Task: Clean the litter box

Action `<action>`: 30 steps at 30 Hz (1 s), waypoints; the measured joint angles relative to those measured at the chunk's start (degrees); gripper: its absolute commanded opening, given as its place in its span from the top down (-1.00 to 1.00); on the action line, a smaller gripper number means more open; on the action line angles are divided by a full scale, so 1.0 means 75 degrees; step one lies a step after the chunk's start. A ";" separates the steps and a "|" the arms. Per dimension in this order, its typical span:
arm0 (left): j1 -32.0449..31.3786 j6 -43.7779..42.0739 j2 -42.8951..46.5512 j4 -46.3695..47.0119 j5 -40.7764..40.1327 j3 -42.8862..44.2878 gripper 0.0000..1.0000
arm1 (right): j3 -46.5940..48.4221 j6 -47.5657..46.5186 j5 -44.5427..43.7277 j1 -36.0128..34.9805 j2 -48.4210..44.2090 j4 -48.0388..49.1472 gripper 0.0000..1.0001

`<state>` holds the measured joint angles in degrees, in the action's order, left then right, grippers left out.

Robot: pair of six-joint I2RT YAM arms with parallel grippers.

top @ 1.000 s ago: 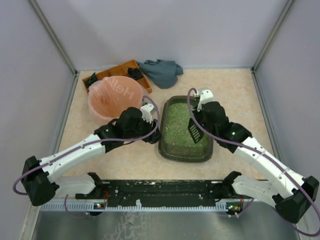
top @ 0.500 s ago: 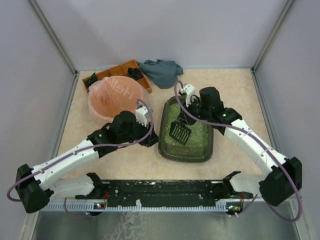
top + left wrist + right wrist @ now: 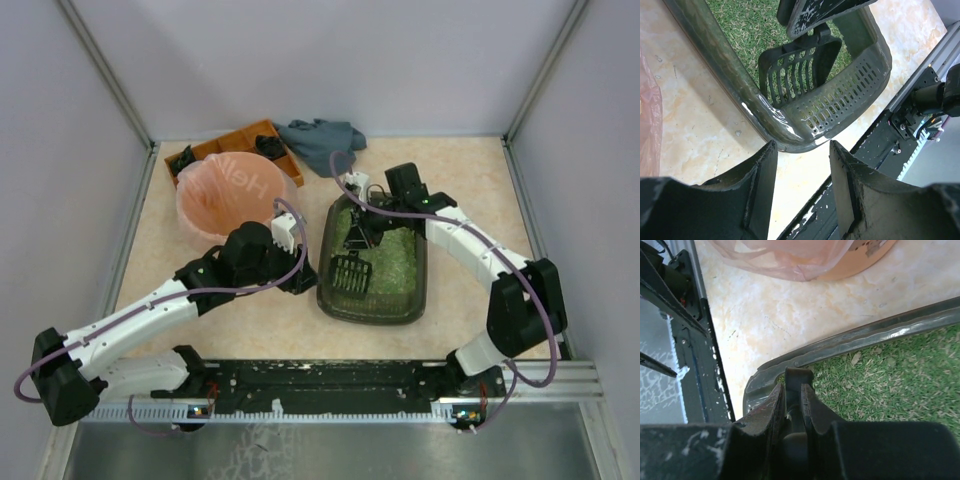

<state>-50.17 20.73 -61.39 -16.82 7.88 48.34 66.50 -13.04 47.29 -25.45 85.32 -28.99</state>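
My right claw [image 3: 794,387] is clamped on the scoop [image 3: 347,268] handle, inside the litter box [image 3: 372,314] at centre frame. My left claw [image 3: 802,147] stands open beside its corner.

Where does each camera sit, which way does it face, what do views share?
Top external: above and behind the bases, looking down at the table; both arms and the dark grey-green plastic litter box show.
Left wrist: on the left arm, looking past the open left gripper at the box's corner and black slotted scoop.
Right wrist: on the right arm, facing down; the right gripper clamps the scoop's handle over granules.
Shared: all show box and scoop.
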 measured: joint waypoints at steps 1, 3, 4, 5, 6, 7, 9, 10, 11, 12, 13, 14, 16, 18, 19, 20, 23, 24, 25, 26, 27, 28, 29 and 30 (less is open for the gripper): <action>0.0000 0.0000 0.0000 0.0000 0.0000 0.0000 -0.04 | 0.0009 -0.0047 0.0119 0.0023 0.0108 -0.0023 1.00; 0.0000 0.0000 0.0000 0.0000 0.0000 0.0000 -0.04 | 0.0009 -0.0087 0.0326 0.0073 0.0277 -0.0090 1.00; 0.0000 -0.0003 0.0000 0.0000 0.0000 0.0000 -0.04 | 0.0009 -0.0099 0.0423 0.0096 0.0347 -0.0093 1.00; 0.0000 -0.0003 0.0000 -0.0003 0.0000 0.0000 -0.04 | 0.0009 -0.0102 0.0481 0.0108 0.0388 -0.0093 1.00; 0.0000 -0.0003 0.0000 -0.0003 0.0000 0.0000 -0.04 | 0.0009 -0.0099 0.0495 0.0125 0.0393 -0.0090 1.00; 0.0000 -0.0003 0.0000 0.0000 0.0000 0.0000 -0.04 | 0.0003 -0.0096 0.0501 0.0131 0.0393 -0.0087 1.00; 0.0000 -0.0003 0.0000 0.0000 0.0000 0.0000 -0.04 | -0.0026 -0.0050 0.0428 0.0131 0.0393 -0.0023 1.00; 0.0000 -0.0003 0.0000 0.0000 0.0000 0.0000 -0.04 | -0.0082 0.0006 0.0338 0.0131 0.0385 0.0073 1.00; 0.0000 -0.0003 0.0000 0.0000 0.0000 0.0000 -0.04 | -0.0178 0.0082 0.0204 0.0131 0.0350 0.0166 1.00; 0.0000 -0.0003 0.0000 0.0000 0.0000 0.0000 -0.04 | -0.0289 0.0178 0.0012 0.0131 0.0291 0.0286 1.00; 0.0000 -0.0006 0.0000 0.0000 0.0000 -0.0003 -0.04 | -0.0376 0.0271 -0.0172 0.0131 0.0221 0.0373 1.00; 0.0000 -0.0006 0.0000 0.0000 0.0000 -0.0006 -0.04 | -0.0434 0.0356 -0.0370 0.0125 0.0128 0.0399 1.00; 0.0000 -0.0006 0.0000 0.0000 0.0000 -0.0009 -0.04 | -0.0478 0.0428 -0.0822 0.0111 -0.0052 0.0399 1.00; 0.0000 -0.0009 0.0000 0.0000 -0.0003 -0.0009 -0.04 | -0.0481 0.0428 -0.1306 0.0079 -0.0256 0.0414 1.00; 0.0000 -0.0009 0.0000 0.0000 -0.0003 -0.0009 -0.04 | -0.0484 0.0425 -0.1574 0.0070 -0.0364 0.0437 1.00; 0.0000 -0.0012 0.0000 0.0000 -0.0006 -0.0009 -0.04 | -0.0493 0.0423 -0.1871 0.0067 -0.0493 0.0493 1.00; 0.0000 -0.0017 0.0000 0.0000 -0.0009 -0.0009 -0.04 | -0.0527 0.0356 -0.2736 0.0067 -0.0898 0.0708 1.00; 0.0000 -0.0020 0.0000 0.0000 -0.0009 -0.0009 -0.04 | -0.0533 0.0326 -0.2981 0.0067 -0.1005 0.0790 1.00; 0.0000 -0.0020 0.0000 0.0000 -0.0009 -0.0009 -0.04 | -0.0548 0.0277 -0.3305 0.0067 -0.1139 0.0918 1.00; 0.0000 -0.0020 0.0000 0.0000 -0.0012 -0.0009 -0.04 | -0.0562 0.0233 -0.3576 0.0067 -0.1256 0.1029 1.00; 0.0000 -0.0020 0.0000 0.0000 -0.0012 -0.0009 -0.04 | -0.0565 0.0192 -0.3893 0.0067 -0.1373 0.1131 1.00; 0.0000 -0.0020 0.0000 0.0000 -0.0012 -0.0009 -0.04 | -0.0565 0.0160 -0.4109 0.0067 -0.1451 0.1221 1.00; 0.0000 -0.0020 0.0000 0.0000 -0.0012 -0.0009 -0.04 | -0.0565 0.0146 -0.4310 0.0067 -0.1536 0.1314 1.00; 0.0000 -0.0020 0.0000 0.0000 -0.0012 -0.0009 -0.04 | -0.0565 0.0143 -0.4459 0.0070 -0.1623 0.1405 1.00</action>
<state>-50.17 20.58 -61.39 -16.82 7.79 48.27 62.26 -11.97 13.85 -24.93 73.14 -18.46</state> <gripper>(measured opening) 0.519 0.157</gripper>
